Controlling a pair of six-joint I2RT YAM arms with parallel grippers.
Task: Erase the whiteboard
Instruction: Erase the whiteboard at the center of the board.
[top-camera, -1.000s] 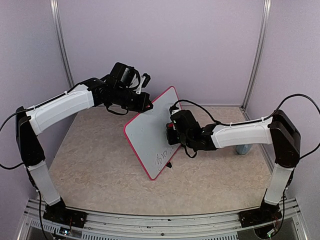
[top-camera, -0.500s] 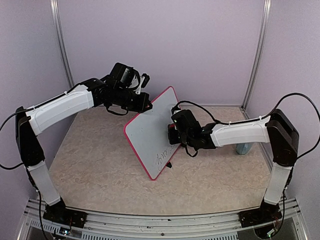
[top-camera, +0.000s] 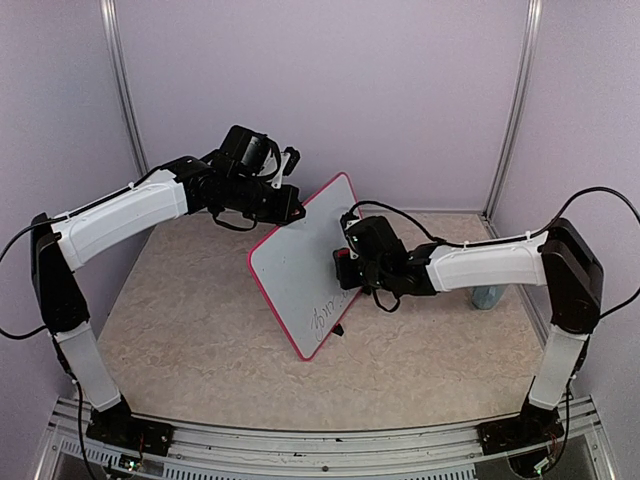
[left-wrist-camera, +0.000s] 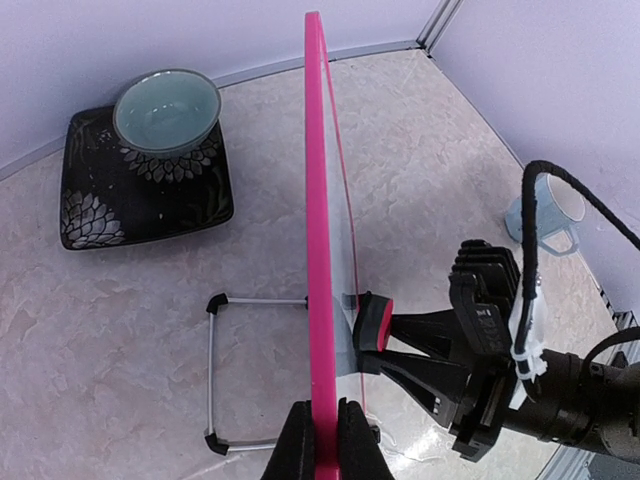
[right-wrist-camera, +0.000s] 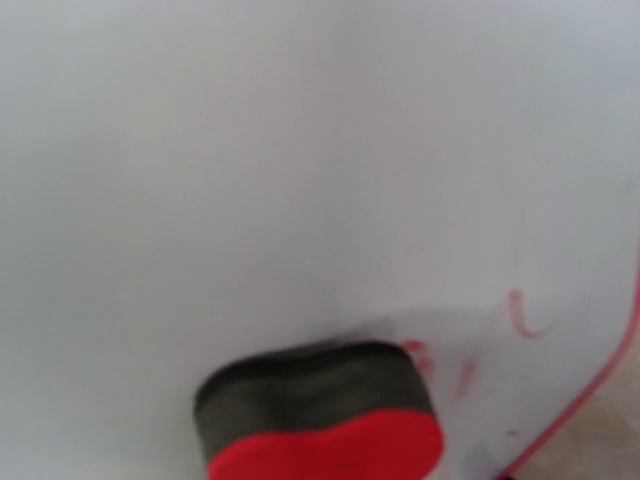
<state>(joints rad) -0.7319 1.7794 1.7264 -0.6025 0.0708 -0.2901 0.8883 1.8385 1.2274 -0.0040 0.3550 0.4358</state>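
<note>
Pink-red at the frame and white on its face, the whiteboard (top-camera: 297, 262) stands tilted near the middle of the counter (top-camera: 200, 340), one corner down, with red handwriting (top-camera: 322, 320) near its low end. My left claw (top-camera: 292, 212) is pressed together on the board's raised top edge, pinching the frame, while my right claw (top-camera: 345, 268) pinches a small red-and-black eraser (top-camera: 343, 255) against the white face. Behind the board lie a wire stand (left-wrist-camera: 215, 375) and a pale green bowl (left-wrist-camera: 167, 108) on a dark patterned plate (left-wrist-camera: 100, 210), and a light blue mug (top-camera: 487, 297) sits by the right wall.
</note>
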